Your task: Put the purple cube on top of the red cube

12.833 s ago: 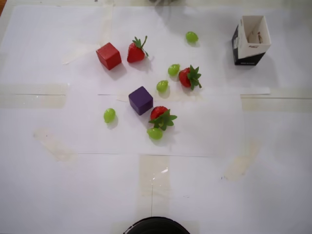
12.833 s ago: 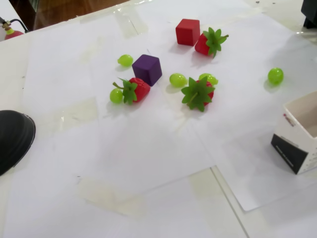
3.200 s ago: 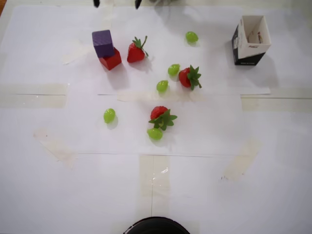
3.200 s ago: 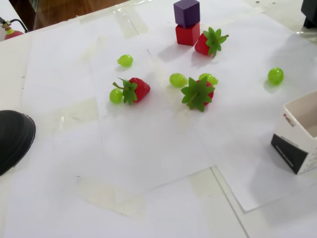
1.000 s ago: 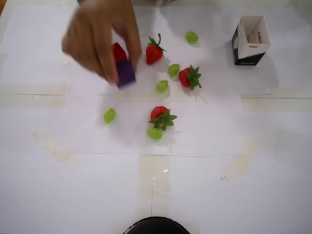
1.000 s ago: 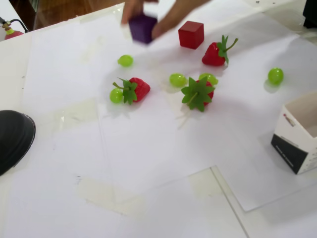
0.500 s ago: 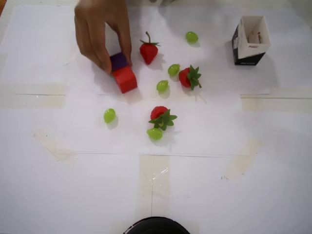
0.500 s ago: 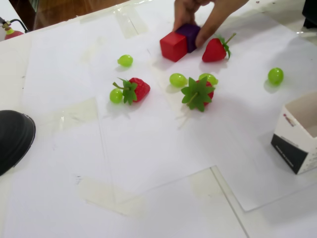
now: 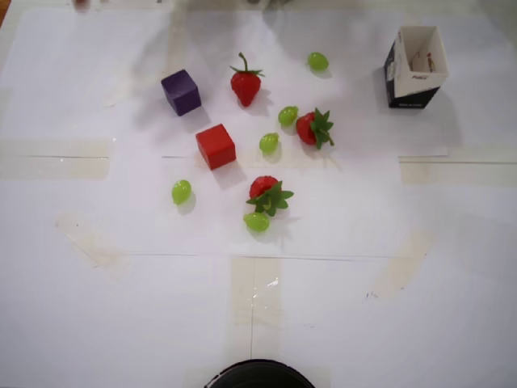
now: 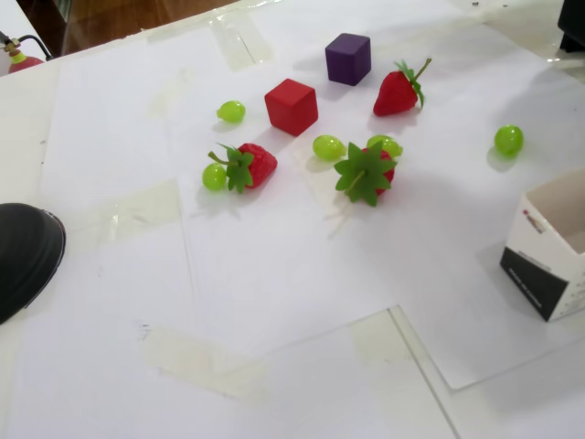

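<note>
While both cubes sit apart on the paper, the stacking is not yet done.

No gripper shows in either view, so I cannot tell its state, nor place anything relative to it. The purple cube (image 9: 180, 91) rests near a strawberry (image 9: 245, 83); the red cube (image 9: 216, 146) stands by itself, near a green grape (image 9: 269, 143). Both are matte, plain-faced, equal in size, flat-topped, which should suit stacking.

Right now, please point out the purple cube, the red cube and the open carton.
purple cube (image 9: 180, 90): overhead view, on its top face.
red cube (image 10: 291, 100): fixed view, on its top face.
open carton (image 9: 408, 86): overhead view, on its dark side wall.
</note>
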### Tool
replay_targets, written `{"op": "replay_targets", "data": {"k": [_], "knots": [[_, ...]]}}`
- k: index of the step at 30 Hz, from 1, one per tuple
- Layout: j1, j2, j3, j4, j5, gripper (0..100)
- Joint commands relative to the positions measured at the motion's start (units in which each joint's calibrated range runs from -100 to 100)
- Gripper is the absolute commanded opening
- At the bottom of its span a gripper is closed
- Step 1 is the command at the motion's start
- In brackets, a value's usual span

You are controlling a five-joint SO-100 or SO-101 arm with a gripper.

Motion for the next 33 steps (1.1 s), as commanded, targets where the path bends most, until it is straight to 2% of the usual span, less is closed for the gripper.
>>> {"op": "replay_targets", "data": {"k": [1, 7, 14, 19, 22, 26, 33], "knots": [[0.23, 2.97, 0.29, -2.84, 0.05, 0], [0.6, 13.37, -5.08, -6.76, -0.88, 0], [4.05, 32.8, -30.17, -1.29, -0.88, 0], [8.76, 36.07, -31.35, -2.84, -0.73, 0], [11.77, 41.49, -33.9, -3.17, 1.37, 0], [14.35, 49.31, -35.71, -7.66, 7.81, 0], [14.93, 51.29, -23.44, -19.91, 13.63, 0]]}}
